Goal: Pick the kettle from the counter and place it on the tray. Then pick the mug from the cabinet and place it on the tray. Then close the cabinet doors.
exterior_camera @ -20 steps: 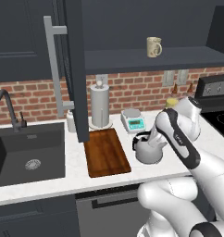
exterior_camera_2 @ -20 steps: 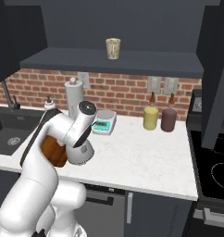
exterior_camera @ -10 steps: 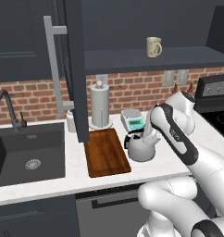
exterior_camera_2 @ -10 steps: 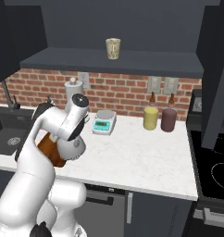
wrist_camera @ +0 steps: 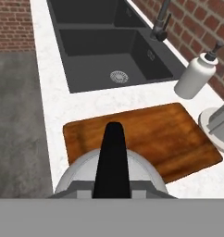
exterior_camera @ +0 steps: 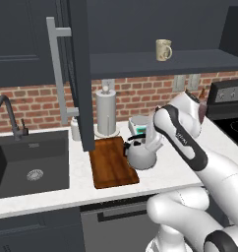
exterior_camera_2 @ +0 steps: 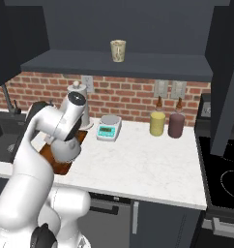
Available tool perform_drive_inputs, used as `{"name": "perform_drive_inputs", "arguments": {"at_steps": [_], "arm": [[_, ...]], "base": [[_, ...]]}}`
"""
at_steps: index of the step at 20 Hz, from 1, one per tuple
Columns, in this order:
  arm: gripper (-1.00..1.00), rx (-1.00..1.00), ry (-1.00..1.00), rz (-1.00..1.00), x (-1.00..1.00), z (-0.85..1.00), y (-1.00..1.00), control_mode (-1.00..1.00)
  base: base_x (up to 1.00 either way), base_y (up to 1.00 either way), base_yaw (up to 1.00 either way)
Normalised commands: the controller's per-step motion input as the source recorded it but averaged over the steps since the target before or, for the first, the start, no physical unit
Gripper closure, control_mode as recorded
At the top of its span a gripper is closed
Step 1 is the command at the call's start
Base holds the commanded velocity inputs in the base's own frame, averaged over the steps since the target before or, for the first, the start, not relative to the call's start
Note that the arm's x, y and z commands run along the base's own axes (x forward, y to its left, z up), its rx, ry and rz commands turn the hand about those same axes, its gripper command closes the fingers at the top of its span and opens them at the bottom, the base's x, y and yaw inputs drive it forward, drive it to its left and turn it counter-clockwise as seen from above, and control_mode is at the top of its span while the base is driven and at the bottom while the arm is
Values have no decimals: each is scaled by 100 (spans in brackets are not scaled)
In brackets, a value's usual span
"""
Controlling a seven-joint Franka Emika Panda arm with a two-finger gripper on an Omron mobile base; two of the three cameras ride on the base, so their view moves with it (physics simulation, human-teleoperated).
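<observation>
**Kettle carried at the tray's edge**

A squat, rounded silver-grey metal kettle with a black arched handle hangs from the gripper, whose jaws pinch that handle. The kettle overlaps the right edge of the flat reddish-brown wooden tray, which lies bare on the white speckled counter beside the dark sink. A cream ceramic mug stands on the open cabinet's dark shelf.

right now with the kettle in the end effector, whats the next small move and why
Probably carry the kettle a little further left, then lower it. It hangs at the right edge of the tray, whose bare wood lies ahead in the hand view, so releasing here might leave it half on the counter.
</observation>
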Motion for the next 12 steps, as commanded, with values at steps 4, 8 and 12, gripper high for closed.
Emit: {"name": "perform_drive_inputs", "arguments": {"at_steps": [4,8,12], "arm": [[100,0,-5,7,0,31,25,-100],[100,0,-9,6,1,18,29,-100],[100,0,-7,3,9,0,28,-100]], "base": [[0,0,0],[0,0,0],[0,0,0]]}}
